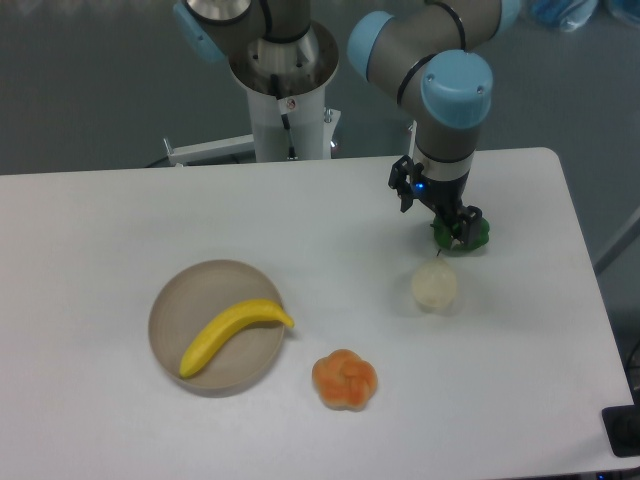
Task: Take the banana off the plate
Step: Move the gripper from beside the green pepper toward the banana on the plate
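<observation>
The banana (233, 333) lies across the plate (180, 300), untouched; the reach has not begun. The gripper (452, 226) hangs well right of the plate over a green thing (468, 236), fingers' state unclear. Next it must cross to the plate and descend on the banana's middle.

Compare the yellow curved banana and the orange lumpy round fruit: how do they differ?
Shape: the yellow curved banana is long, smooth and bent; the orange lumpy round fruit is squat and lobed. Support: the banana lies in the beige round plate, one tip over the rim; the orange fruit sits on the white table beside the plate. Size: the banana is clearly longer. Both lie far from the gripper.
</observation>
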`<state>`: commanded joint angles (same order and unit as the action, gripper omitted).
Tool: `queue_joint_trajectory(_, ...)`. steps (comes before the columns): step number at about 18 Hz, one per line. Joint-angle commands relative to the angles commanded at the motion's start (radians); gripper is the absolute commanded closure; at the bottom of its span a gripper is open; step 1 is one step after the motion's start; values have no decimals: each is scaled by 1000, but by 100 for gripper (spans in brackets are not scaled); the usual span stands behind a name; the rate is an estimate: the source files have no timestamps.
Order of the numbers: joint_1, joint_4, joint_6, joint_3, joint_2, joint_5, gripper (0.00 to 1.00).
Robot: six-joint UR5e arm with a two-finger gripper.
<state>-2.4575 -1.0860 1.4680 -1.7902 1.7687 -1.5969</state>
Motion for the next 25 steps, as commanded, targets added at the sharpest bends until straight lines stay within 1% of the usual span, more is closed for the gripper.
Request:
queue_joint_trajectory(2,5,0,-6,-2,-6,11,0)
queue_joint_trajectory(4,24,0,-15,0,-8,21,0)
queue_joint_trajectory(9,90,5,-97,12,3,37,0)
queue_joint_trajectory(13,159,14,-198,12,17,49,0)
queue_joint_trajectory(15,196,15,-268,15,23,109,0)
queue_joint_trajectory(16,216,24,-306,17,28,148,0)
queue_joint_trajectory(17,236,52,-351,18,32,191,0)
queue_joint_trajectory(18,267,90,-421,18,50,222,0)
queue_joint_trajectory(19,287,104,-454,17,60,222,0)
queue_joint_trajectory(21,337,144,-498,17,109,219,0)
queue_joint_trajectory(25,394,158,-548,17,150,218,0)
